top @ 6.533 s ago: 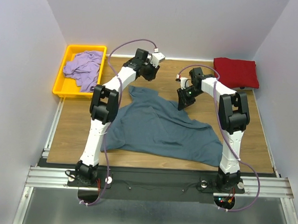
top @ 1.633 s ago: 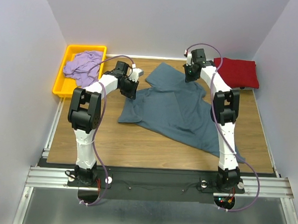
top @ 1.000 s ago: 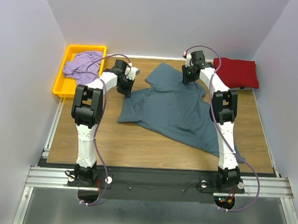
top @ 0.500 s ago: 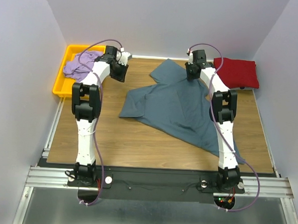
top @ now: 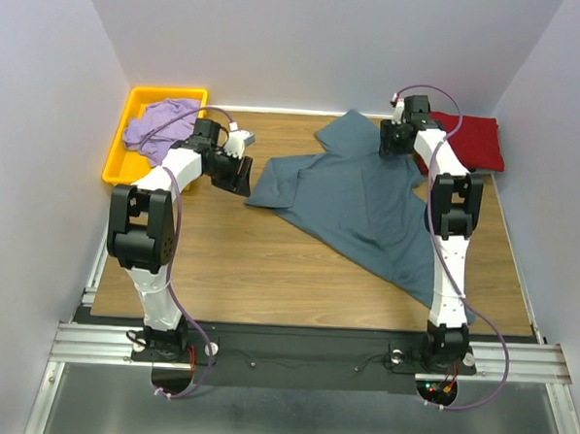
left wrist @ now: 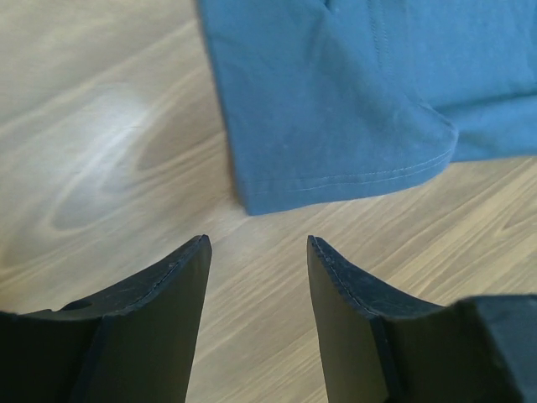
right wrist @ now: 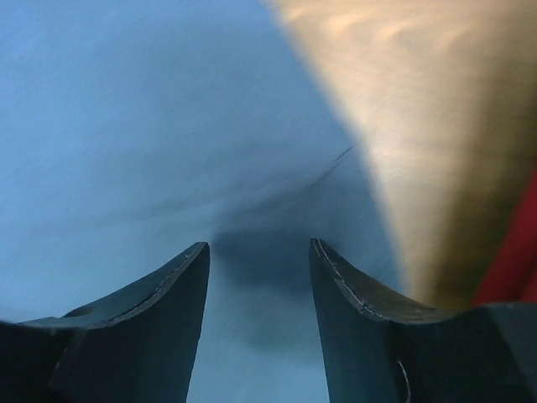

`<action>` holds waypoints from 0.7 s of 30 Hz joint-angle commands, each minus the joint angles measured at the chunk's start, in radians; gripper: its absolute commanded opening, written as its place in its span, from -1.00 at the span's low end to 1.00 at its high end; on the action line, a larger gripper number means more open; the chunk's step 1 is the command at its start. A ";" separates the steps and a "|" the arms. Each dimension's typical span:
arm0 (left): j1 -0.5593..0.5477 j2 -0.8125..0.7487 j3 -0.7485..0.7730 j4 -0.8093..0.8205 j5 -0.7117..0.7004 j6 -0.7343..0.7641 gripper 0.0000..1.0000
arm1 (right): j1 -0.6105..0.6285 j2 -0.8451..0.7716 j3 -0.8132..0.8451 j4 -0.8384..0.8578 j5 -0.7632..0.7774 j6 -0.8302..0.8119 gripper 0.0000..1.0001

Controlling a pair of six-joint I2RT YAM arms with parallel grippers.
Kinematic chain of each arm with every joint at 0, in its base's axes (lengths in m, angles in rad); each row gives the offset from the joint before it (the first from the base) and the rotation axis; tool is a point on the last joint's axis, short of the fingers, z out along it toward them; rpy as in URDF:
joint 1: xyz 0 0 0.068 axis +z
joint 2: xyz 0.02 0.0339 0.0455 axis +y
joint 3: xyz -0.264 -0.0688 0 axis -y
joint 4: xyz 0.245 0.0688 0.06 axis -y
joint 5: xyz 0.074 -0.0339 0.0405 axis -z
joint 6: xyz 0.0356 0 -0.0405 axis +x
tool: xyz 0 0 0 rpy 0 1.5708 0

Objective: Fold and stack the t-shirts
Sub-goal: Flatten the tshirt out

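The left fingers (left wrist: 172,285) stand moderately apart with nothing between them, low over the wooden worktop (top: 249,263), just short of the sleeve hem of the slate blue-grey cotton t-shirt (left wrist: 336,109). The right fingers (right wrist: 168,290) are likewise parted above the same shirt near its far edge. That view is blurred, but no cloth appears pinched between them.

The blue-grey shirt lies spread diagonally across the worktop, one sleeve toward the left arm and its lower part trailing toward the near right edge by the right arm's base. The dark red folded t-shirt (top: 469,139) sits at the far right corner. The pale lavender t-shirt (top: 158,127) is bunched in the yellow plastic tray (top: 117,169) at the far left.

The cloth looks light, limp and prone to creasing, so it will likely sag and drag rather than keep its shape. Hems, sleeve edges and shoulder seams seem the firmest places to pinch, one on each side, so that it lifts evenly.

Compared with half a second earlier, the left fingers have left the spot beside the tray and come down toward the sleeve. The right fingers have moved closer to the red shirt, and the blue-grey shirt has slid slightly rightward.
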 commanded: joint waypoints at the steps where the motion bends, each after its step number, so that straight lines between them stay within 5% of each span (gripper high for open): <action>1: -0.007 0.013 0.003 0.060 0.074 -0.051 0.22 | 0.009 -0.210 -0.086 -0.015 -0.200 0.034 0.14; 8: -0.019 0.082 0.062 0.079 0.057 -0.077 0.16 | 0.034 -0.311 -0.232 -0.020 -0.369 0.066 -0.07; 21: -0.019 0.084 0.074 0.077 0.035 -0.065 0.16 | 0.114 -0.201 -0.275 -0.021 -0.260 0.066 -0.13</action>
